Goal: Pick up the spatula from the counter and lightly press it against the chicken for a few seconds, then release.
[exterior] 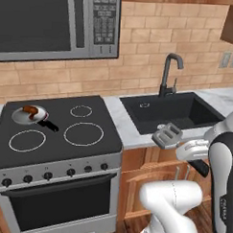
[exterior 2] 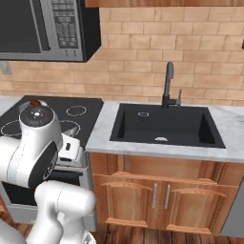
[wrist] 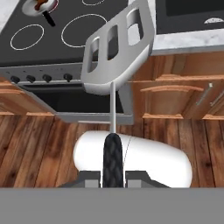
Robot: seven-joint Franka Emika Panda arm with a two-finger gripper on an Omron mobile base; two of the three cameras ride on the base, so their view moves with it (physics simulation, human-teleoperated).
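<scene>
Gripper [wrist: 113,178] clamped on spatula [wrist: 111,76] handle, slotted head up, in front of counter betw. stove [exterior: 56,120] & sink [exterior: 176,111]. Chicken [exterior: 29,108] in pan [exterior: 23,118], back-left burner, well apart.

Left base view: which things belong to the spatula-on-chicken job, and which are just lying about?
Job in hand:
spatula, held up in front of the counter edge
chicken
pan holding it, on the stove

Just lying about:
sink
faucet
microwave

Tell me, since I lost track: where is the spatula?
Clamped in the gripper, the spatula hangs, in the left base view, before the counter, between stove and sink.
</scene>
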